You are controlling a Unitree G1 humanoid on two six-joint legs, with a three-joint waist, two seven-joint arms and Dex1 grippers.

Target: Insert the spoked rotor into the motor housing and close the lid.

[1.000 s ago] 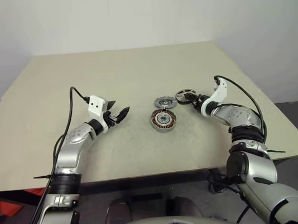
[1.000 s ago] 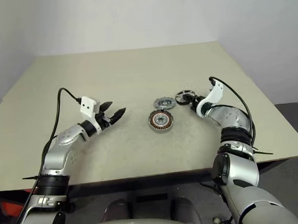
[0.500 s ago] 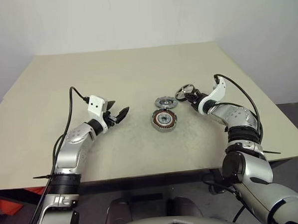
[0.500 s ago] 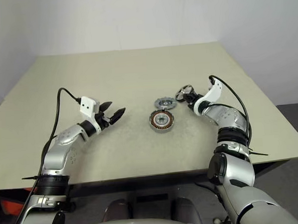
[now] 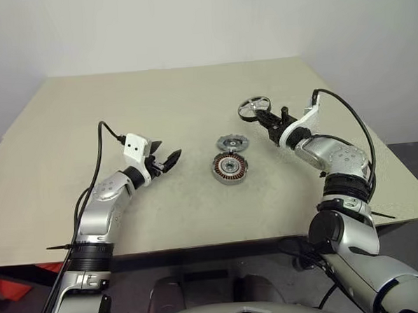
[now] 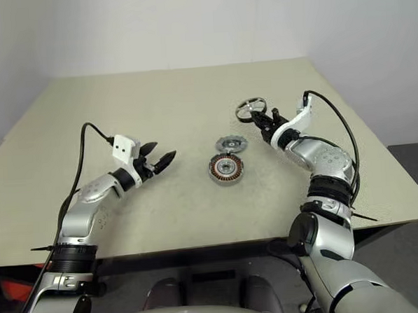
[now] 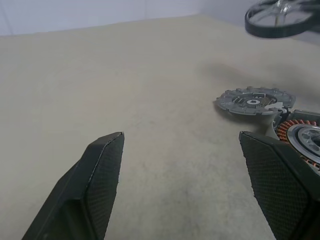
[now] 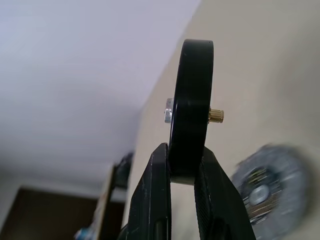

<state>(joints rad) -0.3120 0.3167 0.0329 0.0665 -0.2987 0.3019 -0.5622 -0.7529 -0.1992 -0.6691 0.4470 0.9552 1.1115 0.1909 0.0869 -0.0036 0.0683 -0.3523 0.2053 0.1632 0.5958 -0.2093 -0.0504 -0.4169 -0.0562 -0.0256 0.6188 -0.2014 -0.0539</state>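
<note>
Lifted off the table [image 5: 87, 107] since a second ago, the spoked rotor [image 5: 253, 107] now hangs in the air, pinched at its rim by the right gripper [image 5: 266, 118], whose fingers [image 8: 152, 200] press against both faces of the wheel. A second ago the same wheel lay flat on the surface just beside the lid. From the right wrist view the rotor stands edge-on between the fingers, a small brass pin poking from its hub. Below and to the inner side of that gripper lies the lid [image 5: 231, 143], notched face up, apparently touching the motor housing [image 5: 228, 167], though the overlap is hard to judge. The left gripper [image 5: 165, 161] has kept its place, fingers spread wide and holding nothing, with the housing ahead of its tips.
</note>
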